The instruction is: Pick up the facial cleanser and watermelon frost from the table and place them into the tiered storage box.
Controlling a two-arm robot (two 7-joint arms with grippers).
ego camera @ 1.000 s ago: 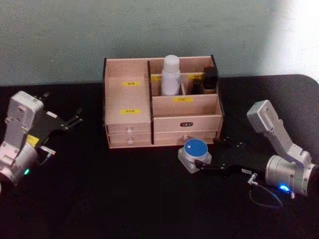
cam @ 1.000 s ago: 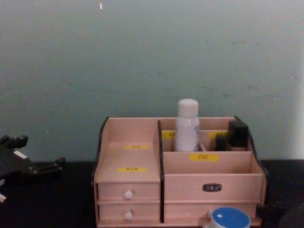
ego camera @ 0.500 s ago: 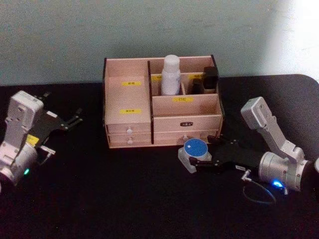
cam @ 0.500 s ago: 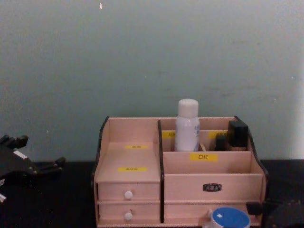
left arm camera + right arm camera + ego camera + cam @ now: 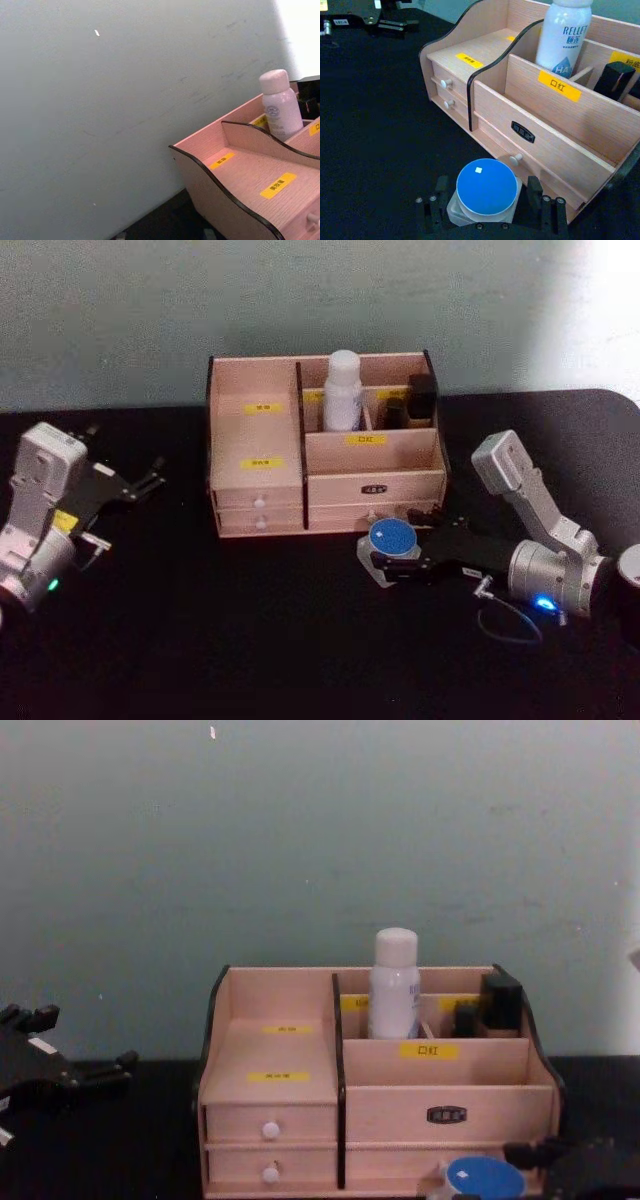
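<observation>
Head view shows the light pinkish-wood tiered storage box [image 5: 250, 435], with yellow labels and white-knobbed drawers, standing on the black table [image 5: 250, 620]. Its rear middle compartment holds the tall white facial cleanser bottle [image 5: 342, 390], upright. Black rectangular items [image 5: 420, 395] stand in the compartment beside it. The squat, blue-lidded watermelon frost jar [image 5: 391, 538] sits on the table just before the drawers. It lies between the wide-spread fingers of the right gripper [image 5: 487, 182], neither finger clearly pressing it. The left gripper [image 5: 150, 478] rests well to the left, fingers apart and empty.

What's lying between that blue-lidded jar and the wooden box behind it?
Nothing: just a narrow strip of bare black table, seen in the right wrist view. The right gripper straddles the jar, jaws open.
</observation>
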